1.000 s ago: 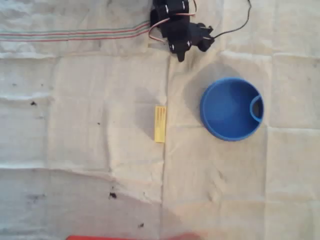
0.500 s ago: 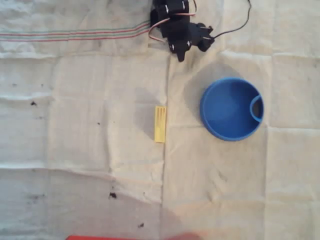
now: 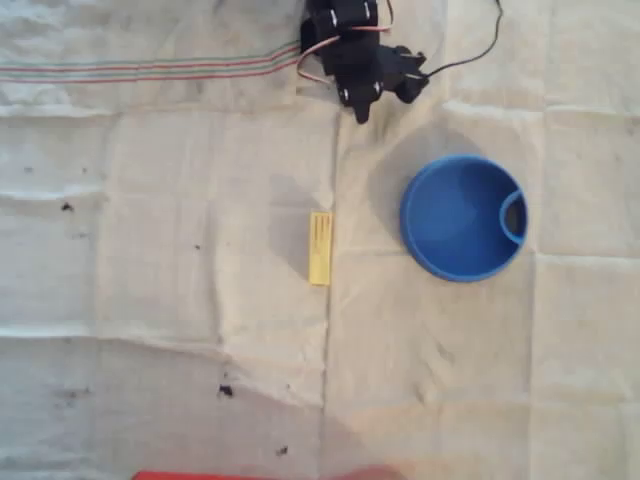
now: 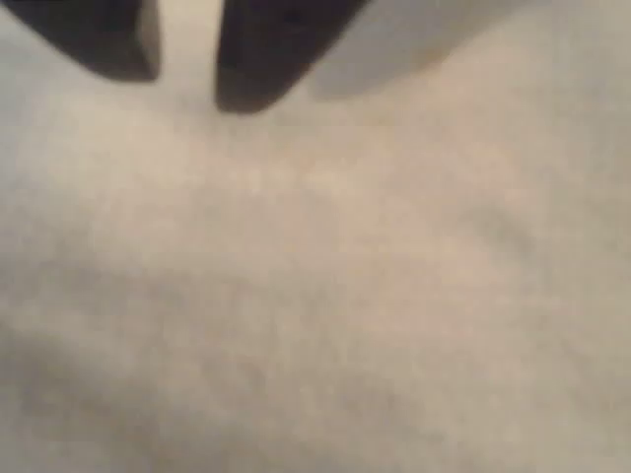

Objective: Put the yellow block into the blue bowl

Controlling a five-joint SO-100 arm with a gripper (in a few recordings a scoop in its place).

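The yellow block (image 3: 320,247) lies flat on the white cloth near the middle of the overhead view, its long side running up and down. To its right sits the blue bowl (image 3: 463,217), with nothing in it and a loop tab inside its right edge. My gripper (image 3: 360,108) rests folded at the top of the overhead view, well above the block and up-left of the bowl. In the wrist view my gripper (image 4: 187,89) hangs close over blurred cloth, its two dark fingers (image 4: 258,59) a narrow gap apart with nothing between them.
A creased white cloth (image 3: 200,330) covers the table, with coloured stripes (image 3: 140,70) at the top left and small dark specks. A red strip (image 3: 200,476) runs along the bottom edge. Cables (image 3: 470,58) trail from the arm at the top.
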